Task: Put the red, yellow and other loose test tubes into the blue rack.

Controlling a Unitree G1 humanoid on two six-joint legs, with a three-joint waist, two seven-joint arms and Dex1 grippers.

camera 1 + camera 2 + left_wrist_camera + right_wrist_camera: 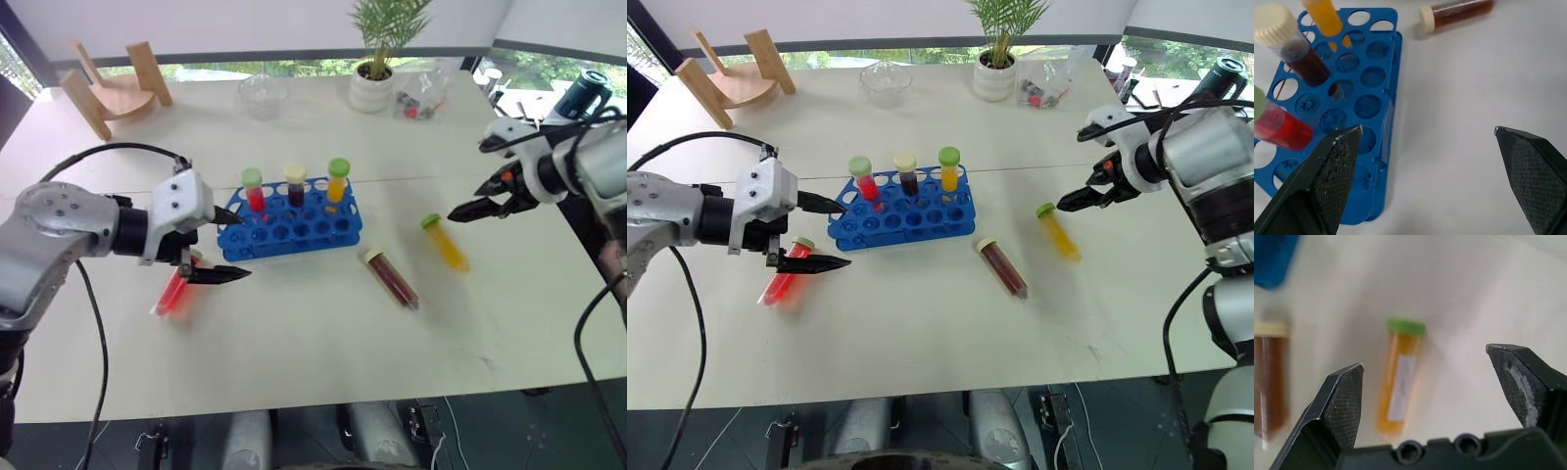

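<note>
Cream tabletop runs back to a window, with a wooden stand, glass bowl and potted plant along its far edge. The left gripper, fingers spread wide and empty, partly hides a red tube lying on the table. The blue rack holds three capped tubes upright. A brown tube and a yellow tube lie to its right. The right gripper hangs wide open above the yellow one.
</note>
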